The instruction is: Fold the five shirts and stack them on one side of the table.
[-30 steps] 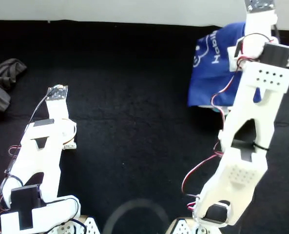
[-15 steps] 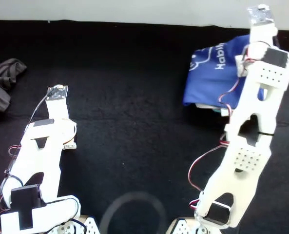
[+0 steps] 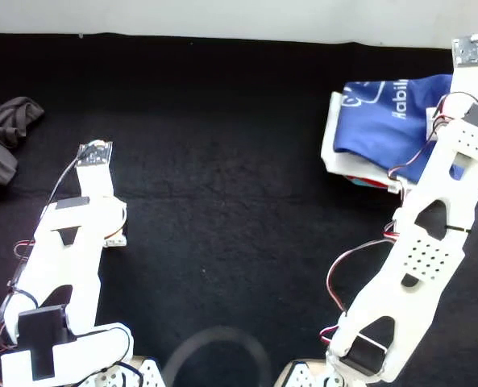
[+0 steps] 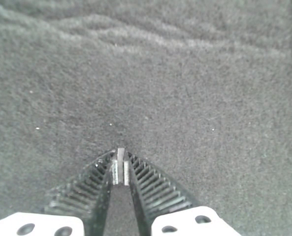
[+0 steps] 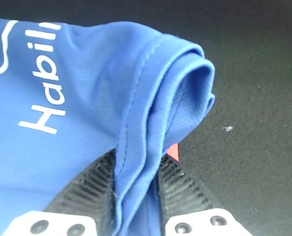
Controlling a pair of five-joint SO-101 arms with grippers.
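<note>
Blue folded shirt [image 3: 380, 125] with white lettering, one, tops a stack at the far right corner of the black cloth surface [image 3: 222, 161], its long side running across. One white edge [image 3: 329, 137] and one red edge [image 3: 367, 179] show beneath. Right tool [image 5: 138, 162] pinches its folded hem. Left tool [image 4: 119, 157] is closed and empty. One crumpled grey shirt [image 3: 5, 133] lies far left.

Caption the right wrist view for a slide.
The right gripper clamps a folded edge of the blue shirt over the black table, red fabric peeking beneath.
</note>
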